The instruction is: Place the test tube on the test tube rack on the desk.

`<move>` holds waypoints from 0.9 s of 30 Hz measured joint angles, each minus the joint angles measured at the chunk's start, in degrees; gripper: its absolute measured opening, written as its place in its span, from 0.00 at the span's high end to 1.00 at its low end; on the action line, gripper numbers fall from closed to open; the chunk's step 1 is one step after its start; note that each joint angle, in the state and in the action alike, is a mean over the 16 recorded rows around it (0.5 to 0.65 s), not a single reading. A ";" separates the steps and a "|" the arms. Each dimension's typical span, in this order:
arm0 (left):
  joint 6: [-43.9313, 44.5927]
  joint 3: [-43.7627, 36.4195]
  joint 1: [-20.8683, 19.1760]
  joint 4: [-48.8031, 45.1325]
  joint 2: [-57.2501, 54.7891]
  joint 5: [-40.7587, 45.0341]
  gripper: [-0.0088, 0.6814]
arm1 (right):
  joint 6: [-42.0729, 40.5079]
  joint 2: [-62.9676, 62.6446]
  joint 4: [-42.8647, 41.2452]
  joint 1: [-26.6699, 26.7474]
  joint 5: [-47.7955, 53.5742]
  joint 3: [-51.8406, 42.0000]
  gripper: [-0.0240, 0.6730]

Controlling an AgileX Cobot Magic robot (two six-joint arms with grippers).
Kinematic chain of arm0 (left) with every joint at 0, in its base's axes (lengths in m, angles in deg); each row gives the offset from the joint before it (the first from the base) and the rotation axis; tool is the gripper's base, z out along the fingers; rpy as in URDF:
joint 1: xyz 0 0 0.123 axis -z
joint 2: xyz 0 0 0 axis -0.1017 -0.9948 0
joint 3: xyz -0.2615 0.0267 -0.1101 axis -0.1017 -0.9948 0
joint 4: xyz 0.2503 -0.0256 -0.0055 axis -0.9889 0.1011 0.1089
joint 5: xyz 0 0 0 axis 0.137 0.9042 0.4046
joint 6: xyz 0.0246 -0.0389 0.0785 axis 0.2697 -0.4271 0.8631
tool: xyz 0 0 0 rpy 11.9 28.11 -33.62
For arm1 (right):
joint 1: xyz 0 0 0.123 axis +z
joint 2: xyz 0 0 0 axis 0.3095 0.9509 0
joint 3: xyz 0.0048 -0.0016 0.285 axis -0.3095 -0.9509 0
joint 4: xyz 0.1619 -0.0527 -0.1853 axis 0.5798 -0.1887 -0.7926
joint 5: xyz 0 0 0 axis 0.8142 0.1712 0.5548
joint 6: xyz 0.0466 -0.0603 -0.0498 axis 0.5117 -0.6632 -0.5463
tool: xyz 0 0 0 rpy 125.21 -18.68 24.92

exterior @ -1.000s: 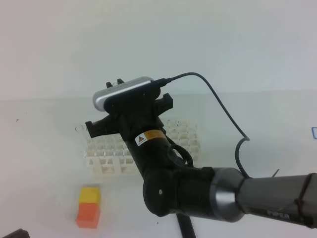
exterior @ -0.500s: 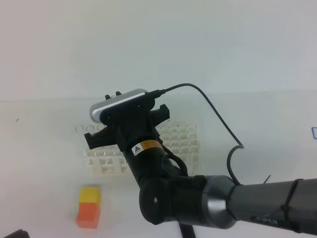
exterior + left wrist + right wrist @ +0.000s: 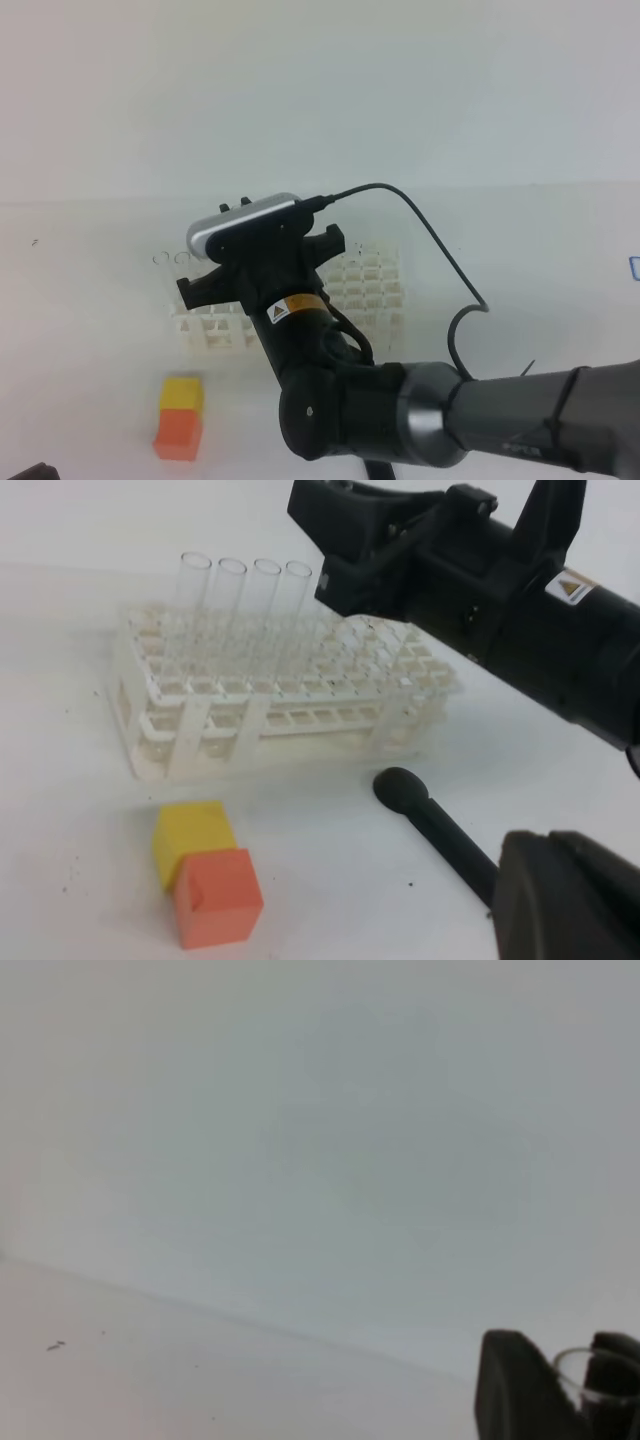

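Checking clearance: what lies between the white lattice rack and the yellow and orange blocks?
Only bare white desk between white lattice rack and yellow and orange blocks, per left wrist view.

Clear test tube (image 3: pixel 583 1372) (rim showing) above white test tube rack (image 3: pixel 290 695) on desk (image 3: pixel 90 540).

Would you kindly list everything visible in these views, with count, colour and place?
Test tube rack: one, white, on the desk behind the blocks.
Test tubes in rack: four, clear, upright in its back-left row.
Test tube: one, clear, rim showing between the right claw's fingers.
Blocks: two, one yellow and one orange, in front of the rack.
Black rod: one, knob-ended, right of the blocks.
Desk: one, white.
Right claw: black, over the rack.
Left claw: black, at the bottom right of the left wrist view.
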 joint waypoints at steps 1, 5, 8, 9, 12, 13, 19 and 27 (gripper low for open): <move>0.00 0.00 0.00 0.00 0.00 0.00 0.99 | 0.22 0.20 0.14 0.00 -0.13 0.00 0.79; 0.00 0.00 0.00 0.00 0.00 0.04 0.99 | 1.16 1.07 0.62 0.05 -0.78 0.00 0.79; 0.00 0.00 0.00 0.00 0.00 0.06 0.99 | 1.86 1.64 0.80 0.16 -1.36 0.00 0.79; 0.00 0.00 0.00 0.00 0.00 0.07 0.99 | 2.07 1.80 0.84 0.21 -1.58 0.00 0.79; 0.00 0.00 0.00 0.00 0.00 0.09 0.99 | 2.52 2.24 0.92 0.33 -2.24 0.00 0.79; 0.00 0.00 0.00 0.00 0.00 0.10 0.99 | 2.62 2.37 0.94 0.37 -2.46 0.00 0.79; 0.00 0.00 0.00 0.00 0.00 0.12 0.99 | 3.05 3.04 0.95 0.66 -3.69 0.02 0.79; 0.00 0.00 0.00 0.00 0.00 0.12 0.99 | 3.30 3.91 0.92 0.90 -4.57 0.08 0.79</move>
